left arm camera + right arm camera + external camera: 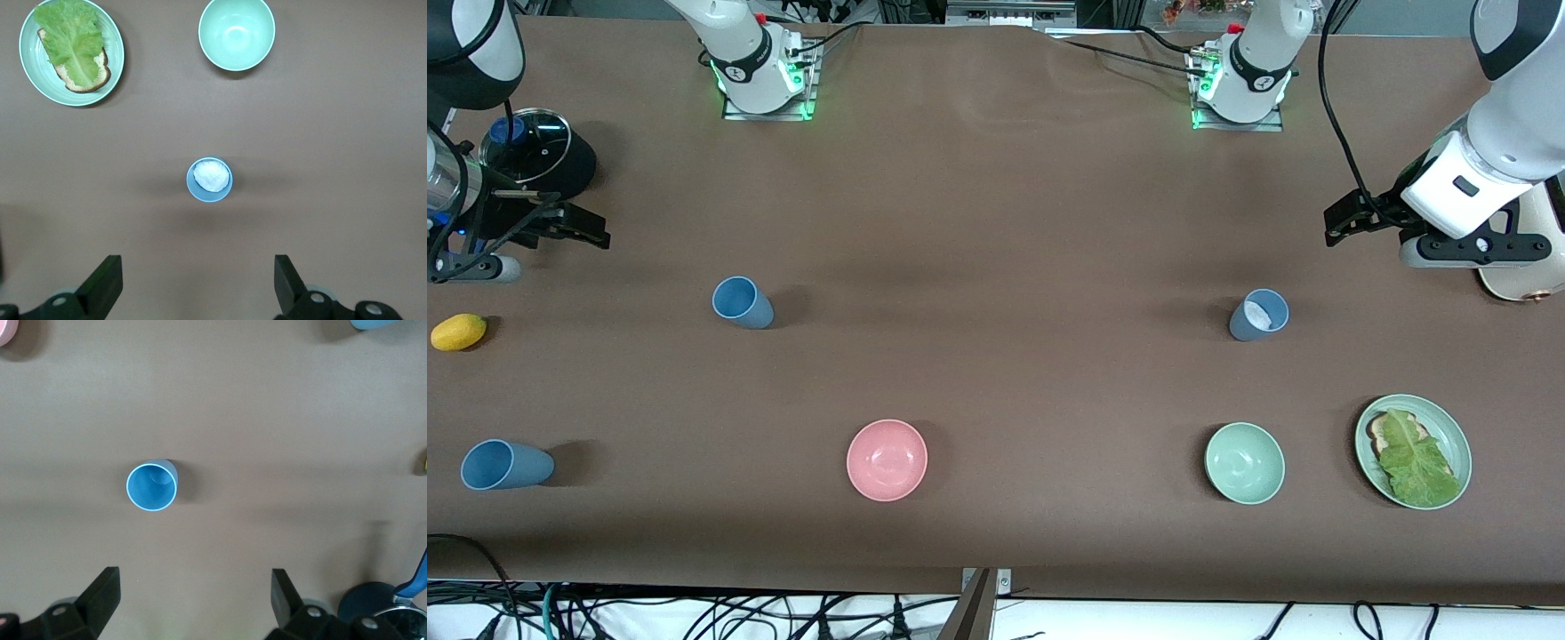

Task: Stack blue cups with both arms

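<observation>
Three small blue tapered cups: two sky-blue ones, a slate-blue one with whitish inside (1260, 315). Two bowls: pink (887, 460), pale green (1244, 462). One green plate (1455, 428) of lettuce-topped bread. One yellow lemon (458, 332)

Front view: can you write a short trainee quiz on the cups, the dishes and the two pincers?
1. True or false: the left pincer is shut on the slate-blue cup.
2. Which dish holds the lettuce? A) the pink bowl B) the pale green bowl C) the green plate
3. Fill in: the right pincer hangs over the table with its jaws ____.

Key: 1 false, as it is open and apart from the cup. 2 C. 3 open.
</observation>
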{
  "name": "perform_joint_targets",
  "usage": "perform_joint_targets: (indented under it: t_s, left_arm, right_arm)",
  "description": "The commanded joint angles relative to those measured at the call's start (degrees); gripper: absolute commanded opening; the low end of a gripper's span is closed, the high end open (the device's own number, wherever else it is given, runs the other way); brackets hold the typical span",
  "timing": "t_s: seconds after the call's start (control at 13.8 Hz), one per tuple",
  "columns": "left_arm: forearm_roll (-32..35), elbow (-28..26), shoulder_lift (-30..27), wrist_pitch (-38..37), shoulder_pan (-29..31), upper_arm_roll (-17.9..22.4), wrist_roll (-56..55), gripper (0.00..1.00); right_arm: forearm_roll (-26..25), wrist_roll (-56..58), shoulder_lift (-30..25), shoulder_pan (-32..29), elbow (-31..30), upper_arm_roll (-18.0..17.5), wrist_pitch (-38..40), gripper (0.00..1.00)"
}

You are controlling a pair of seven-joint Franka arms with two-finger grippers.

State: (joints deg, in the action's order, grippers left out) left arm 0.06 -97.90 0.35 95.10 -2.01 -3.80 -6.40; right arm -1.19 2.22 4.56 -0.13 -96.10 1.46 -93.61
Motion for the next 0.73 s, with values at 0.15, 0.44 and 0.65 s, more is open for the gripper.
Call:
perform_joint_targets:
  t_s: [0.15, 0.44, 0.65]
  left_arm:
    - [-0.5, 1.4, 0.6, -1.1, -0.3, 0.5, 0.6, 1.00]
    - [-0.5, 1.3, 0.7, -1.1, -0.1, 0.5, 0.7, 1.00]
    - [-0.5, 1.4, 2.4, -1.0, 0.1, 0.4, 1.4, 1.00]
  right_arm:
    - [0.0, 0.2, 0.3, 0.0, 0.7, -0.2, 1.0, 1.00]
    - [0.0, 0.4, 4.3, 0.7, 0.5, -0.3, 1.3, 1.00]
    - [0.0, 0.2, 9.7, 1.5, -0.2, -0.3, 2.0, 1.00]
